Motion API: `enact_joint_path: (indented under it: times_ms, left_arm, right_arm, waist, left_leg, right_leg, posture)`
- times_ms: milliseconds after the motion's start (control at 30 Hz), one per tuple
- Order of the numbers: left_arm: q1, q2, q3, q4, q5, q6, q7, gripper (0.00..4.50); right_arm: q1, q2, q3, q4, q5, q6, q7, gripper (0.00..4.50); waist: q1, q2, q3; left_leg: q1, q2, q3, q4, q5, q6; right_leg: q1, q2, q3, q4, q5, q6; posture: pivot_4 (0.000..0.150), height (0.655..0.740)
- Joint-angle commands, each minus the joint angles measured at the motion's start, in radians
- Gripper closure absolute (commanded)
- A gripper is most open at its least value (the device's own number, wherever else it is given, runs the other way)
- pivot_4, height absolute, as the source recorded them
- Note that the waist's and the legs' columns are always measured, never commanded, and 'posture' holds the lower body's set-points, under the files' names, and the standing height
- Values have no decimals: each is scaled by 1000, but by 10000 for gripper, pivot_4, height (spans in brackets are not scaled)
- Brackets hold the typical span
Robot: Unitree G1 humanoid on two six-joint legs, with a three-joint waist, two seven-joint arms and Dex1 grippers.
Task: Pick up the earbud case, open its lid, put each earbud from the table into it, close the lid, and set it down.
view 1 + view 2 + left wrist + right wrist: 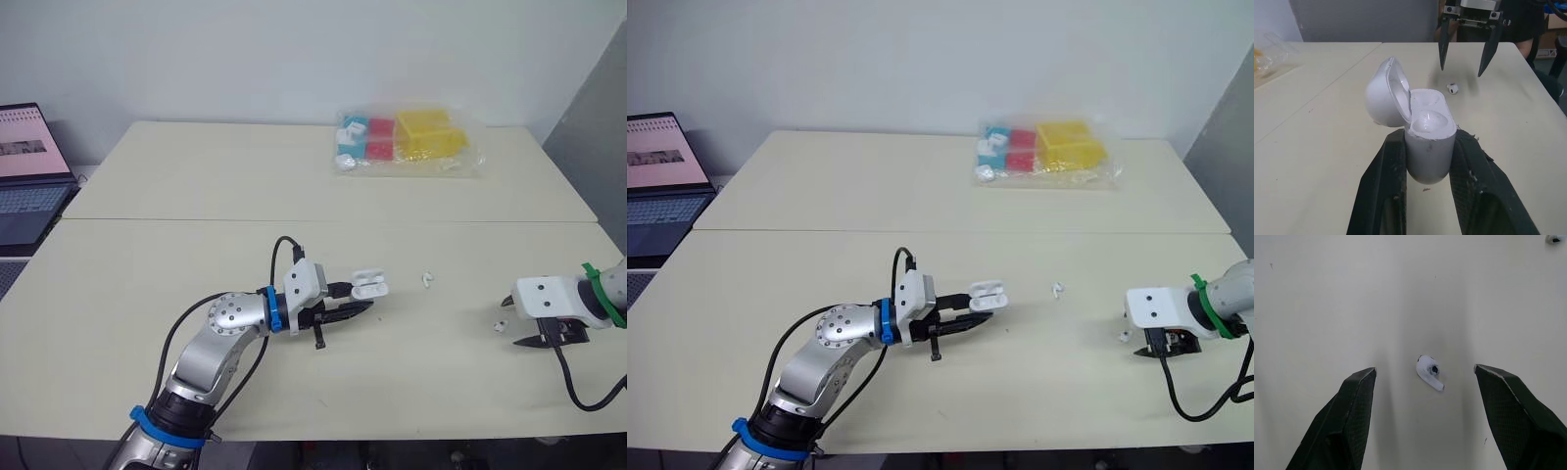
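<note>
White plastic earbud case (1428,147), lid open, clamped in my left gripper (1429,138); right gripper (1424,368) wide, straddling small white earbud (1427,371).

earbud case (1427,152) white | earbud (1428,372) white | table (196,186) cream | box (428,132) yellow

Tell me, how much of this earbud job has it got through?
Done: the left claw holds the case with its lid open. In hand: the right claw hangs open over one earbud lying on the table. Left: grab and seat it, then the second earbud, close the lid, set the case down.
</note>
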Motion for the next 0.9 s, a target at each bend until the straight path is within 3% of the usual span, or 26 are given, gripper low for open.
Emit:
enact_joint_path:
  times_ms: [33,400,900]
  left_arm:
    - [-14,-9,-1,-15,-1,-19,3,36892]
    - [-5,-6,-3,-25,2,-18,2,36892]
    - [-9,-8,-2,-20,4,-21,-1,36892]
  right_arm:
    - [-2,8,17,10,-30,-9,-10,11647]
    - [-7,29,73,19,-54,-10,27,11647]
    - [56,-3,-29,-49,35,85,39,11647]
  waist:
    - [0,0,0]
    - [0,0,0]
    - [1,0,0]
  left_leg:
    - [0,0,0,0,0,0]
    - [0,0,0,0,0,0]
    - [0,0,0,0,0,0]
  right_leg:
    - [0,0,0,0,0,0]
    - [0,0,0,0,0,0]
    - [0,0,0,0,0,0]
  posture:
    - [1500,7378]
    - [1500,7378]
    - [1500,7378]
